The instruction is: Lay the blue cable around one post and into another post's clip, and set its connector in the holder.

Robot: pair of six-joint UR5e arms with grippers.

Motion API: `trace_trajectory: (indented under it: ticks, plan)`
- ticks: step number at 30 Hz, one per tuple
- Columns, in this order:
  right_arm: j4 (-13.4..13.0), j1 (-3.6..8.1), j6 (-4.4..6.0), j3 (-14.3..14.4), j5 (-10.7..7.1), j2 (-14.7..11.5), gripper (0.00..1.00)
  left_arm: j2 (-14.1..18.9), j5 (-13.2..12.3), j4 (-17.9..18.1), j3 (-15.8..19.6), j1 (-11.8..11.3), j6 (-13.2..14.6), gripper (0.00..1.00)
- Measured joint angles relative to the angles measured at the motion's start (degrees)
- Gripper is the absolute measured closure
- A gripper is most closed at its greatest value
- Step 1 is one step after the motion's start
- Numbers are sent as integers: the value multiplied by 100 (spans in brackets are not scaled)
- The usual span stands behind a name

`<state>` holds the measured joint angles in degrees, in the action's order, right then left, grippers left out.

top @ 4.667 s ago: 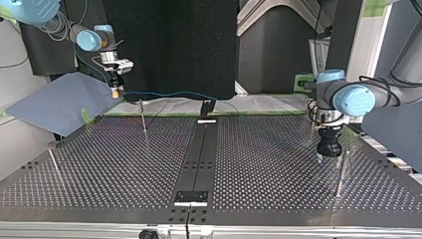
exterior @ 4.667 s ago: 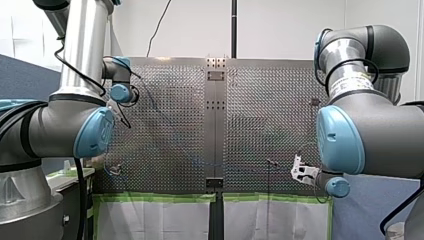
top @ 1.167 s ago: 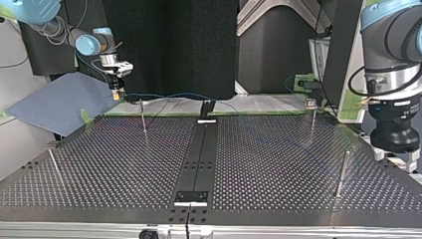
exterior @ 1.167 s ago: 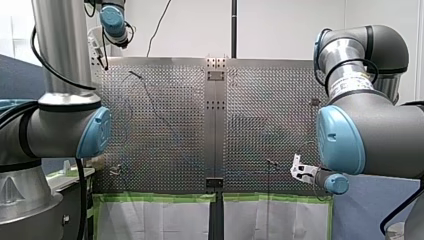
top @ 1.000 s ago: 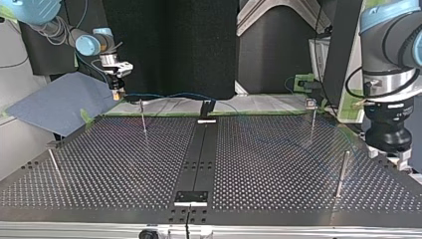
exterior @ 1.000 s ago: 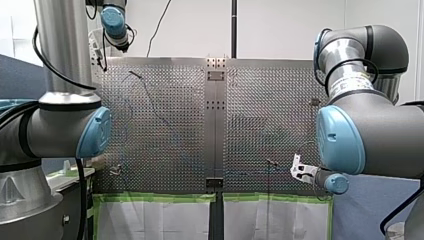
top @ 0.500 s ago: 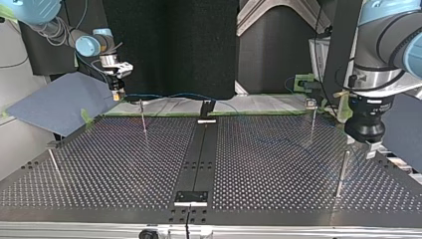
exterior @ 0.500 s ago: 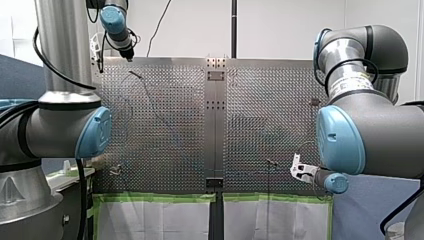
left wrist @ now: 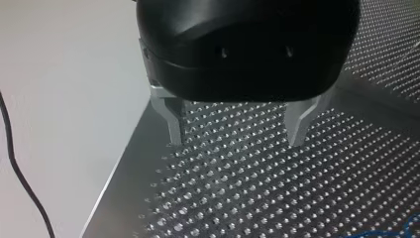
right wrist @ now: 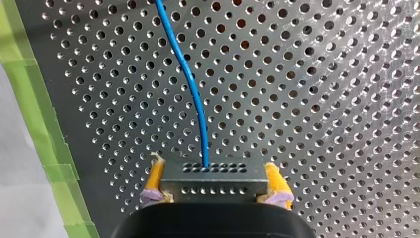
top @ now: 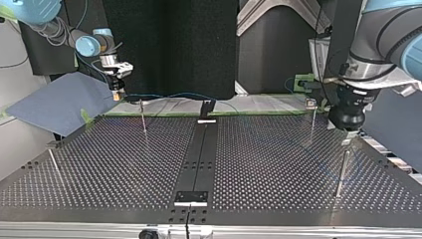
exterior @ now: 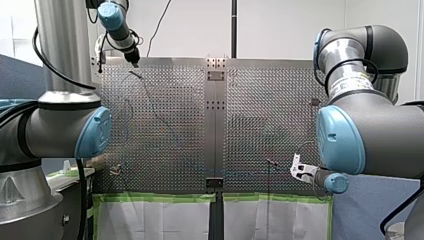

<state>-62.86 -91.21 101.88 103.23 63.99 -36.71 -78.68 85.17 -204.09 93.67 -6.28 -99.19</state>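
My right gripper [right wrist: 214, 187] is shut on a dark connector block [right wrist: 214, 178], its yellow pads [right wrist: 154, 174] against both sides. The blue cable [right wrist: 190, 89] leaves the connector and runs ahead over the perforated plate. In the top view my right gripper [top: 116, 93] hangs at the far left corner, and the cable [top: 171, 94] trails along the far edge past a thin post [top: 143, 117]. My left gripper [left wrist: 237, 136] is open with nothing between its metal fingers [left wrist: 173, 124]. It hovers at the top view's right [top: 348, 137], between two posts [top: 312, 117] [top: 342, 172].
A black rail [top: 199, 154] runs down the middle of the table, with a black upright block [top: 206, 107] at its far end and a bracket [top: 190, 196] at its near end. Another post [top: 53, 164] stands near the left in the top view. Green tape [right wrist: 44, 124] edges the plate.
My left arm has swung leftward and farther away in the top view, and its gripper now hangs over the plate near the right posts. My right arm has stayed put, still gripping the connector.
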Motion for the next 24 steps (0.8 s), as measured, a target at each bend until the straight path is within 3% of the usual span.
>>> trace_trajectory:
  ticks: [17,24]
  plan:
    - [26,-1,-8,0,0,0,100,12,733,-837,3,5,-121,0]
    - [27,-3,-10,0,0,0,100,23,1056,-936,3,8,-80,0]
